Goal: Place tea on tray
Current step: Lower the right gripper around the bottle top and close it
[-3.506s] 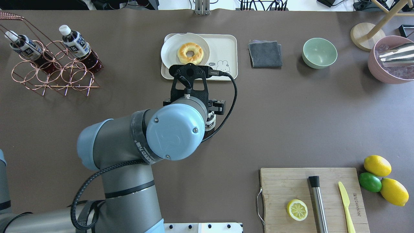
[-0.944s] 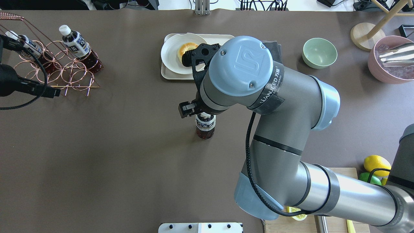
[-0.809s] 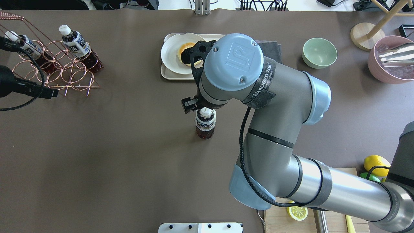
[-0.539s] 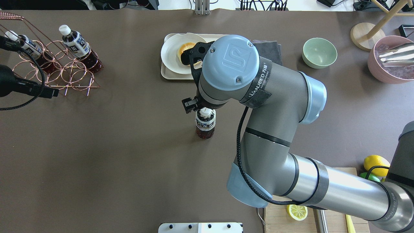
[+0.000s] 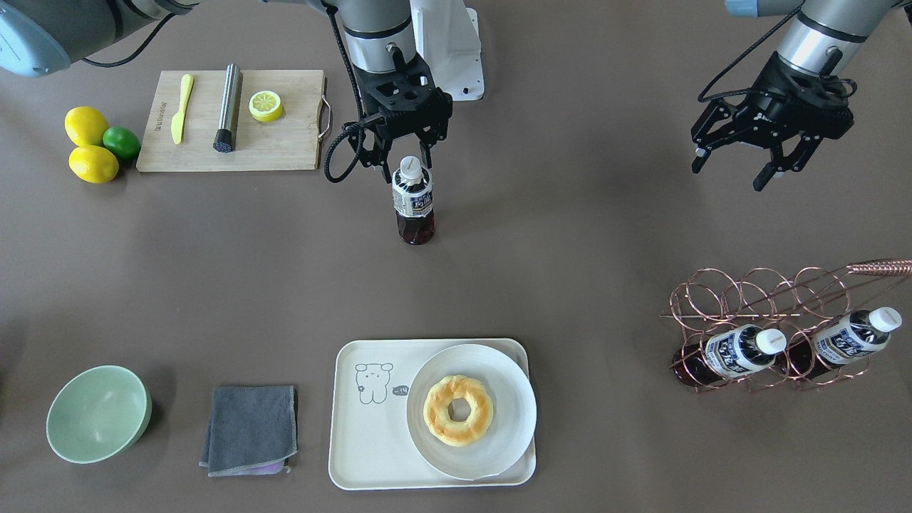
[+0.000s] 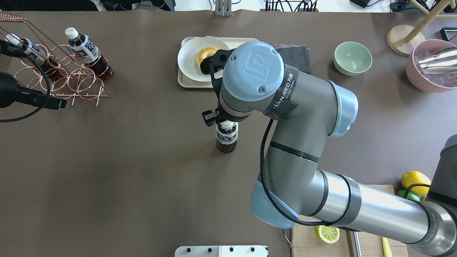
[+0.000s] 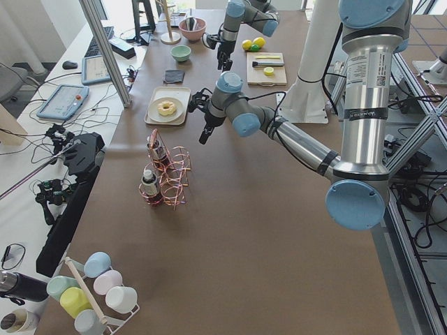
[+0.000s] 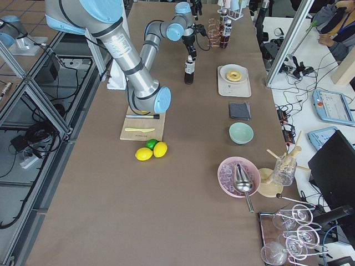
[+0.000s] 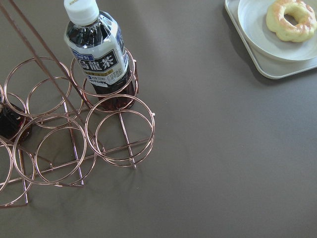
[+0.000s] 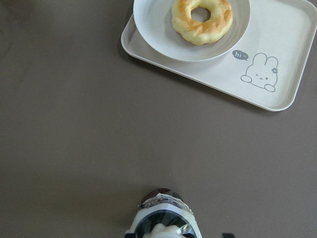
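Right gripper (image 5: 403,157) open, straddling bottle (image 5: 414,206) cap (image 5: 411,165), nothing held. Bottle prob light, stiff, slick plastic; grab neck/label, not cap.

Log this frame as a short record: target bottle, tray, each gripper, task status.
tea: upright on the table, apart from the tray
tray: holds a plate with a doughnut; rabbit-side half bare
right gripper: open, directly over the tea's cap
left gripper: open, empty, near the wire rack
status: tea not yet on tray
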